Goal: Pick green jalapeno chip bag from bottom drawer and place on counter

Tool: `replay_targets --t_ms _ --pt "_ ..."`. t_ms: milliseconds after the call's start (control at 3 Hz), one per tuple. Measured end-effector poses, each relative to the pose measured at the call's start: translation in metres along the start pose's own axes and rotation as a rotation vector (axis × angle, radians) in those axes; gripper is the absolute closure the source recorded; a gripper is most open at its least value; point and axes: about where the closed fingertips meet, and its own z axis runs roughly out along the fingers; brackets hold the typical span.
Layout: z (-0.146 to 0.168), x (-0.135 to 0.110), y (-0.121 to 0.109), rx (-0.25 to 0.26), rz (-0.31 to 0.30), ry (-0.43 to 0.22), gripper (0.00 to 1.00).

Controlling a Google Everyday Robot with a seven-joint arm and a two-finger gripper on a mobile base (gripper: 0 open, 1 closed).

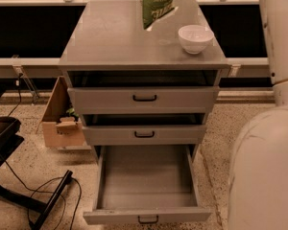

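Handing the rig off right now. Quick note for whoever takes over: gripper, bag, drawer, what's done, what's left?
Gripper: out of frame, above the top edge of the camera view.
Crinkled green jalapeno chip bag: upright over the back middle of the flat grey metal counter, top cut off by the frame edge. Cannot tell whether its lower tip touches the surface.
Deep grey metal bottom drawer: pulled open, nothing in it.
Small white bowl: on the counter, right of the bag, apart from it.
Done: bag out of the drawer and over the counter.
Left: confirm it is set down and released.
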Motion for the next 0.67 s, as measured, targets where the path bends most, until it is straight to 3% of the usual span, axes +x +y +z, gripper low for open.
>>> replay_targets --t_ms 333,667 --pt "0.062 -0.005 -0.034 0.099 0.044 -0.072 1.0" --pt "0.129 -0.017 -0.053 0.16 0.069 -0.123 1.0"
